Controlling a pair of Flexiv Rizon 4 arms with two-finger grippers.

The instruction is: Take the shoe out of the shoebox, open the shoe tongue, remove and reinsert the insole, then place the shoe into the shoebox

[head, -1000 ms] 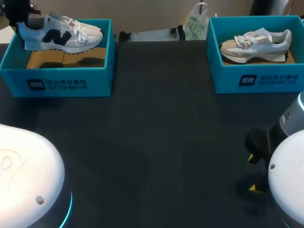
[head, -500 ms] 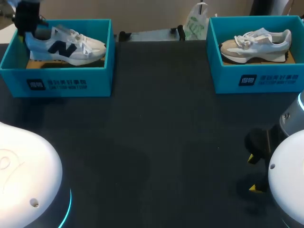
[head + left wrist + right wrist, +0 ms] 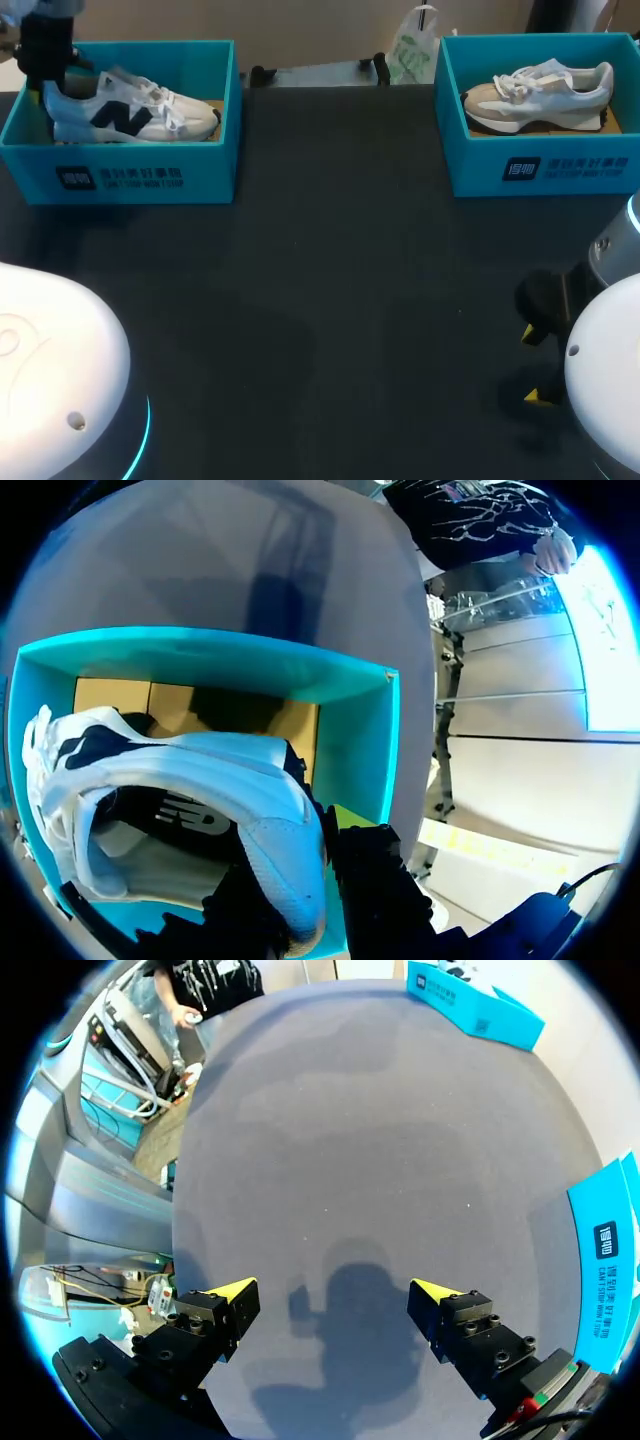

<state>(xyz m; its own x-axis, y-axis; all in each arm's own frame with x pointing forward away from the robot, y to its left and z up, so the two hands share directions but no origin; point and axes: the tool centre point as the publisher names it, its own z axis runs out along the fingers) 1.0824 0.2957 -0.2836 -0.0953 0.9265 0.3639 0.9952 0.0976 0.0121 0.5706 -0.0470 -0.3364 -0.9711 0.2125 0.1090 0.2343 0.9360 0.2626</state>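
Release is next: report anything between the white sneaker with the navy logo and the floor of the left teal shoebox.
Nothing visible. The left gripper holds the white sneaker with the navy logo by its heel inside the teal cardboard shoebox; the tan floor beside it is bare. Under the sole is hidden.

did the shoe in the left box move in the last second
Yes. The shoe has sunk into the left box: its sole was above the front wall, cardboard floor showing beneath; now it sits behind that wall.

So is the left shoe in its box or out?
In: the white shoe lies inside the left shoebox, left hand gripping its heel.
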